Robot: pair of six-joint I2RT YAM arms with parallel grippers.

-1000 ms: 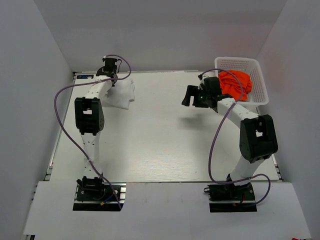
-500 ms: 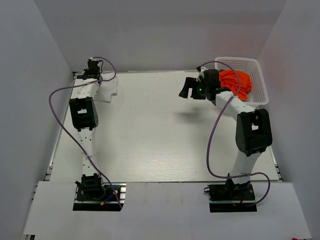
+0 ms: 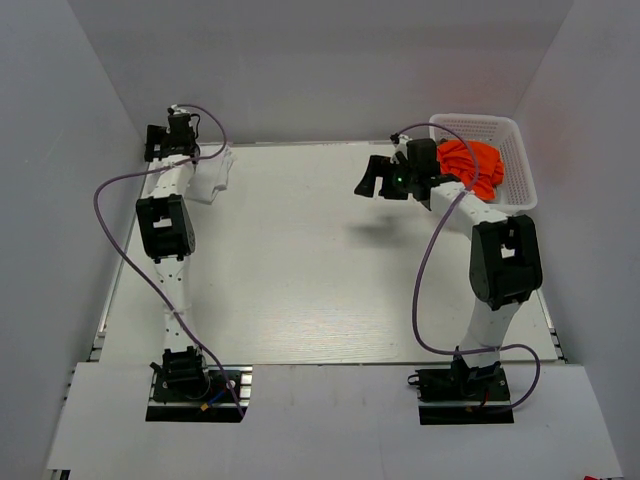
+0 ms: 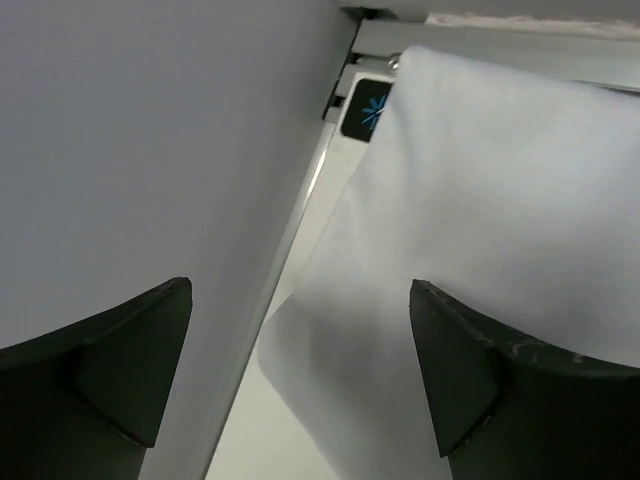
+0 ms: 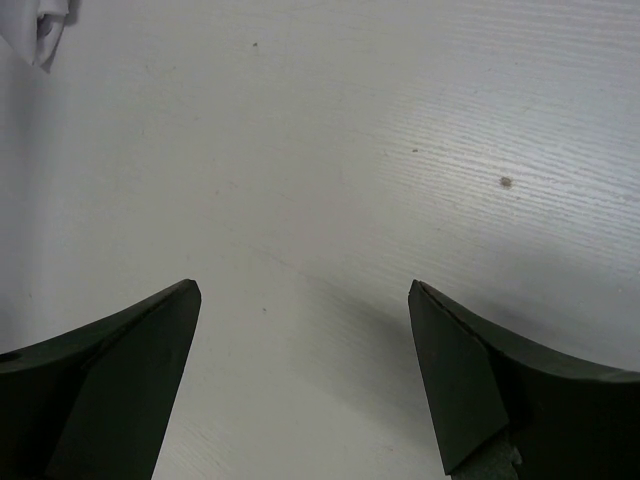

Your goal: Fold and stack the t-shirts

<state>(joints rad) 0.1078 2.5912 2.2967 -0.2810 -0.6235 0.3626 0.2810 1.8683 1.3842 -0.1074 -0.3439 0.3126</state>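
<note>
The white t-shirt [image 3: 212, 175] lies folded in the far left corner of the table. In the left wrist view the white t-shirt [image 4: 480, 200] hangs over the table's edge strip beside the side wall. My left gripper [image 3: 158, 143] hovers at that corner, open, with the shirt's left edge below its gap [image 4: 300, 300] and nothing pinched. The orange t-shirt [image 3: 472, 165] sits crumpled in the white mesh basket [image 3: 485, 122] at the far right. My right gripper [image 3: 372, 180] hangs open over bare table [image 5: 305, 295], left of the basket.
The grey side wall [image 4: 150, 150] stands right beside the left gripper. A purple cable [image 3: 115, 205] loops off the left arm, and another [image 3: 425, 280] off the right arm. A scrap of white cloth [image 5: 45, 30] shows at the right wrist view's top left corner.
The left gripper carried the white t-shirt left into the far corner, then opened and let it go. The right gripper rose slightly and shifted toward the back.
</note>
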